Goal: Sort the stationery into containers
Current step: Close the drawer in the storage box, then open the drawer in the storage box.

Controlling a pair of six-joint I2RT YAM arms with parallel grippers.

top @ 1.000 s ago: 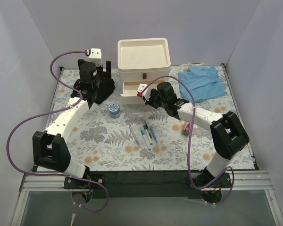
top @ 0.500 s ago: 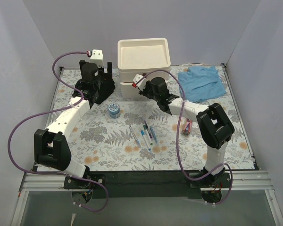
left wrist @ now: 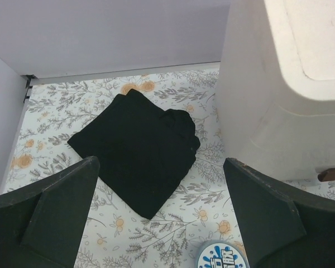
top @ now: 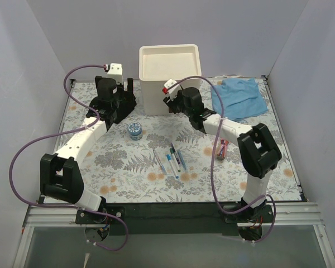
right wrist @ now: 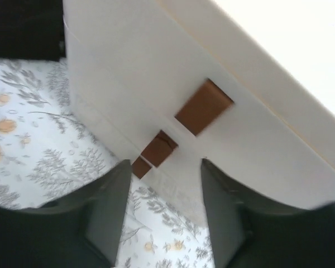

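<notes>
Two arms are reaching toward the back of the floral-patterned table (top: pixel 123 167) in the overhead view. The cream-white plastic three-drawer organiser (top: pixel 153 97) is standing at the rear centre, all its drawers sitting flush. The right gripper (top: pixel 176 100) is pressing close to its front face. The left gripper (top: pixel 120 89) is hovering just left of the organiser, over a folded black cloth (top: pixel 123 111). A small blue round tub (top: pixel 135 130) is sitting near the organiser's front left corner. Several slim pens and markers (top: pixel 170 159) are lying together mid-table, and a pink-capped clear tube (top: pixel 223 149) is lying to their right. A crumpled blue cloth (top: pixel 239 97) is lying right of the organiser.

In the left wrist view, the left gripper (left wrist: pixel 161 164) is holding its fingers wide apart around nothing. The black cloth (left wrist: pixel 137 148) is lying below, the organiser (left wrist: pixel 268 111) is standing at the right, and the tub (left wrist: pixel 220 258) is peeking in at the bottom edge.

In the right wrist view, the right gripper (right wrist: pixel 164 167) is holding its fingers apart. They are facing the organiser (right wrist: pixel 117 72), with the lowest of three small brown handles (right wrist: pixel 159 148) sitting just ahead of the gap.
</notes>
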